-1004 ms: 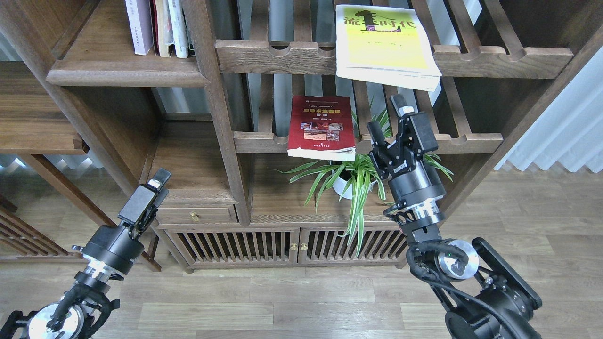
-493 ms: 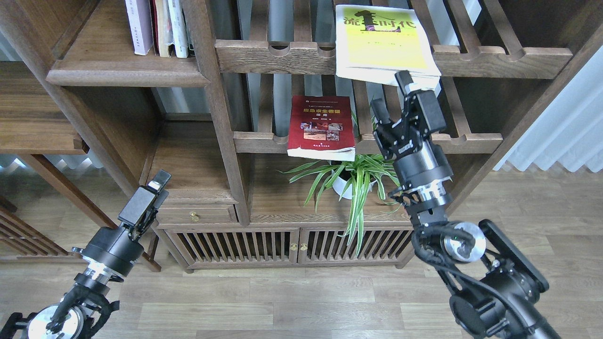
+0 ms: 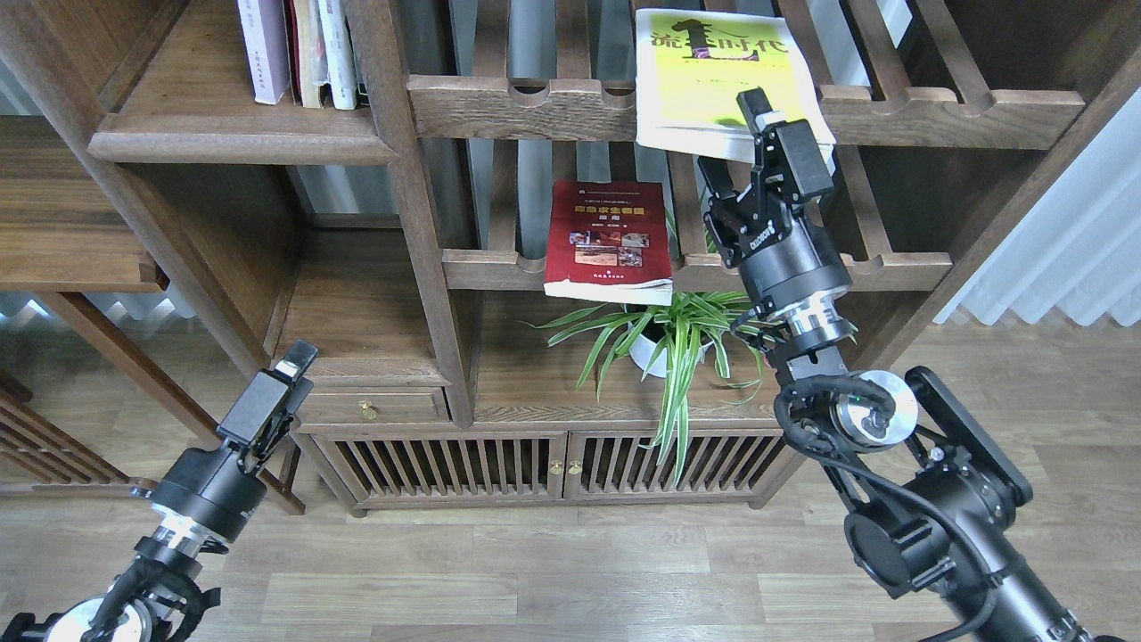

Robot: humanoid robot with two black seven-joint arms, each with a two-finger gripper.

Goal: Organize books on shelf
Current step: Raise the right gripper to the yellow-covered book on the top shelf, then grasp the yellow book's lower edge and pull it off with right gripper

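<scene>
head view: right gripper (image 3: 733,134) is raised to the near edge of the yellow book (image 3: 718,80) on the upper rack (image 3: 535,107), fingers spread, nothing clamped. red book (image 3: 609,236) lies on the lower rack (image 3: 499,267). left gripper (image 3: 290,370) hangs low; can't tell its fingers' state. lavender book (image 3: 265,45) stands on the shelf (image 3: 205,125).

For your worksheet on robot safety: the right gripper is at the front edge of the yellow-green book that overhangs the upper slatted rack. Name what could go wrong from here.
1. The yellow-green book juts past the upper slatted rack's rail; the open right gripper may nudge it off before closing on it.
2. If dropped, it could land on the spider plant directly below.
3. With only its front edge gripped, the thin paperback might sag or slip.
</scene>
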